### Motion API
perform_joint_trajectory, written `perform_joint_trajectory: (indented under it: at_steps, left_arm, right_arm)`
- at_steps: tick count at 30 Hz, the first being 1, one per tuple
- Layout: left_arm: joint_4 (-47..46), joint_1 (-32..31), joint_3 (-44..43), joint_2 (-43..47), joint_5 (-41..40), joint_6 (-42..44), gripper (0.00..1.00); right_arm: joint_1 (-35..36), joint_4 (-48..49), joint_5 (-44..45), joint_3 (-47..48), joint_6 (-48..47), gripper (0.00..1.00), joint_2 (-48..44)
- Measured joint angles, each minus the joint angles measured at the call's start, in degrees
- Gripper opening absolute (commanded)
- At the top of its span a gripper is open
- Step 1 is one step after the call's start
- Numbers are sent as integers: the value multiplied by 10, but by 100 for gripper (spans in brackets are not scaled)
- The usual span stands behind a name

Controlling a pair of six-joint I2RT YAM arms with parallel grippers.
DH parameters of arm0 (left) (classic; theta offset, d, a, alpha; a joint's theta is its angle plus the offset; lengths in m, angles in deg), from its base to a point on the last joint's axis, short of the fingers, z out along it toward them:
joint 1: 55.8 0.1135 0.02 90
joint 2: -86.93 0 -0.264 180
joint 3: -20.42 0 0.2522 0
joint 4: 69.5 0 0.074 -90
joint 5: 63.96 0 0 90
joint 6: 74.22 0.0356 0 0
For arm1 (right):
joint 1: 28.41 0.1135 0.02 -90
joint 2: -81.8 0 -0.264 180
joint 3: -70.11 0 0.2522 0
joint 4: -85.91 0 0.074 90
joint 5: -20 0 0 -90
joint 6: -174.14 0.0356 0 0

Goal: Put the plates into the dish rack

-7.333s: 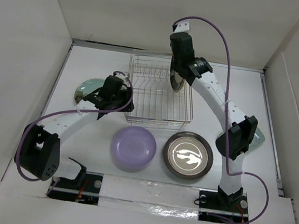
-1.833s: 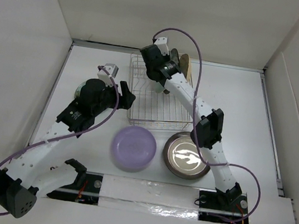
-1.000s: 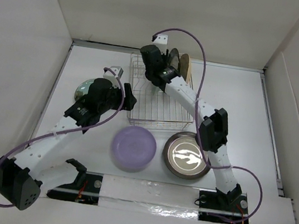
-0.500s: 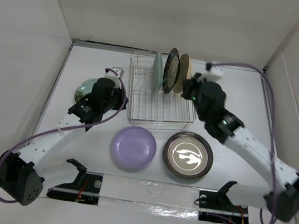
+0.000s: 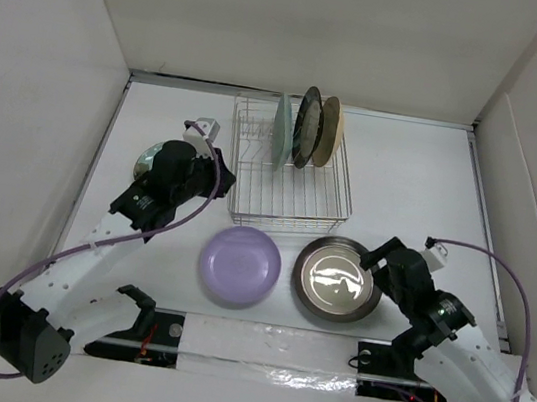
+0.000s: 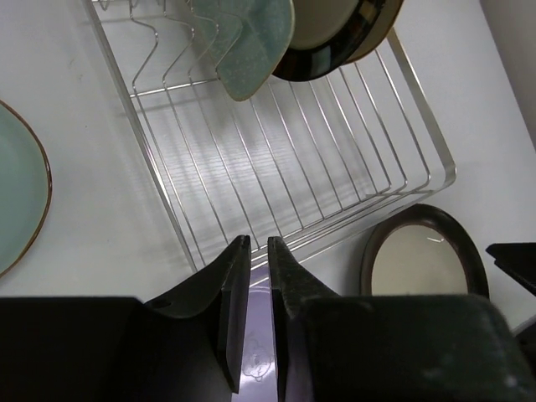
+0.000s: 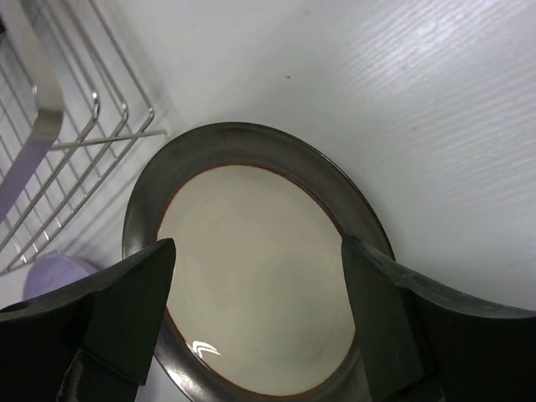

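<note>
**A:** Start at the right gripper [image 7: 255,261]. What are its fingers [image 7: 134,306] doing?

**B:** They're spread wide with nothing between them. Just beyond the tips the dark-rimmed plate [image 5: 337,279] lies flat on the table, and in the wrist view it sits framed between the two fingers. I'd judge that width is meant for taking its rim.

**A:** And the left gripper [image 6: 258,244]?

**B:** Its fingers [image 6: 230,310] are almost together, with only a slit showing and nothing caught in it. The near rail of the dish rack [image 5: 293,205] runs just ahead of the tips.

**A:** What's farther out from them?

**B:** Well past the tips, at the rack's far end, three plates stand on edge. They are the mint plate [image 6: 247,42], the cream plate [image 6: 335,38] and the tan plate [image 5: 331,129]. The divider wires probably keep them upright, and packing them at that end leaves the near slots free.

**A:** What isn't loaded yet?

**B:** The pale green plate [image 6: 17,197] lies flat, off to the side of the left fingers away from the rack. The lavender plate [image 5: 241,266] lies on the near side of the rack. Counting the dark-rimmed one, that makes three, so the task looks about half done.
</note>
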Motion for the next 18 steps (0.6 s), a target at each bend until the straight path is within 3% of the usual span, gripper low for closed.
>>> perform_joint_trajectory:
  at_steps: [2,7,12,18]
  left_arm:
    - [0,0,0,13,8,0,18]
    - [-1,-16,0,48,15,0,24]
    - [-5,-52,0,64,26,4,16]
    - [-9,-59,0,42,94,4,6]
  right_arm:
    - [-5,-13,0,5,25,92,22]
    - [-14,-33,14,37,58,93,140]
    - [-54,-27,33,60,44,92,228]
    - [-96,-1,15,67,-15,88,277]
